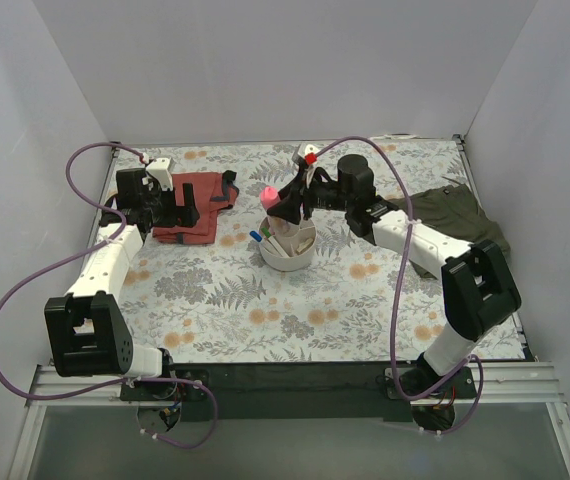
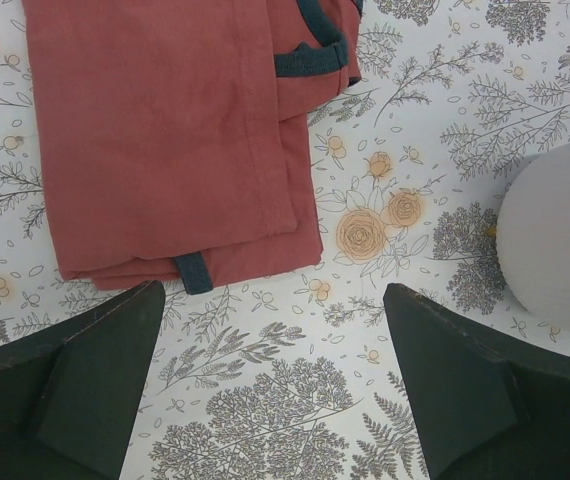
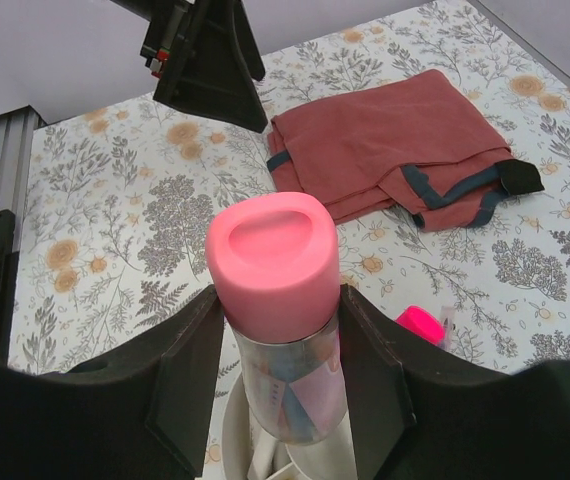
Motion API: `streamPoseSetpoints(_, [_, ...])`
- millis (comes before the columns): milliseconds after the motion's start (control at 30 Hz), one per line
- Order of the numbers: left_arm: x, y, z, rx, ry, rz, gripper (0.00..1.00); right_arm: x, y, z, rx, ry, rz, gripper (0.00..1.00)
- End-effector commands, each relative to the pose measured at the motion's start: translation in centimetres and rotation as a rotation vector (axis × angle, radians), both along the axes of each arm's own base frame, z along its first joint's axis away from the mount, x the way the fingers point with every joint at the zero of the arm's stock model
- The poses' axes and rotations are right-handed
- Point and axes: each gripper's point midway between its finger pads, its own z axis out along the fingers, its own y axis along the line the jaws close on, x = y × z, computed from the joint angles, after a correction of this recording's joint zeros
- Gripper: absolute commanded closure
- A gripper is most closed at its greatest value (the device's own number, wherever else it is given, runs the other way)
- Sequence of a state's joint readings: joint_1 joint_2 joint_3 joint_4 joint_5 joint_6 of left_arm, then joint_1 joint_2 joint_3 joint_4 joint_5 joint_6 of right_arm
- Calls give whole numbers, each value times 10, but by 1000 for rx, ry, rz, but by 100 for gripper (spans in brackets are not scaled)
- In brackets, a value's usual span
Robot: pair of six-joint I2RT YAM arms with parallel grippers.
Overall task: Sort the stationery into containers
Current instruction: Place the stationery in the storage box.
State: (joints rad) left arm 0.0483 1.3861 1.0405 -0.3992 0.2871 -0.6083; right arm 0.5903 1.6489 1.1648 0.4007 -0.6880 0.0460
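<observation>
Gripping a pink-capped marker (image 3: 273, 265) by its barrel just under the cap, the right gripper (image 3: 280, 345) holds it directly above the round white organiser (image 1: 287, 262) in the middle of the floral table (image 1: 265, 320). Both fingers press against the barrel's sides. The high grip looks chosen to leave the lower barrel free, so it can go down among the dividers without the fingers catching the rim. The marker stands close to upright, its long axis near vertical, with the cap up toward the wrist camera and the writing end down at the organiser's mouth. Whether that end has reached the bottom cannot be told, since the fingers hide it. A blue-capped pen (image 1: 256, 237) already leans in a compartment on the organiser's left side. A second bright-pink cap (image 3: 420, 325) shows just beside the right-hand finger, though which compartment it sits in, if any, is unclear. To the left, the left gripper (image 2: 271, 300) hangs with its jaws spread wide and nothing between them, over bare table at the near edge of the folded rust-red cloth (image 2: 165, 140), apparently parked out of the way. An olive-green cloth (image 1: 455, 212) lies at the far right.
</observation>
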Motion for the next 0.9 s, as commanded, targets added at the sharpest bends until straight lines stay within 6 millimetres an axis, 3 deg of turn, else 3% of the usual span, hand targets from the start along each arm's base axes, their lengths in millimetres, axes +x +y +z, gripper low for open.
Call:
streamPoseSetpoints(0, [-2,2,7,17,-20,2,7,7,6,17,58,-64,0,99])
streamPoseSetpoints(667, [-3,0,-3,0,11,-1,7,16,4,-2,40,-20,-35,99])
streamPoseSetpoints(867, [-1,-1,-4,-1,14,-2,7,17,0,-21,16,9,-60,98])
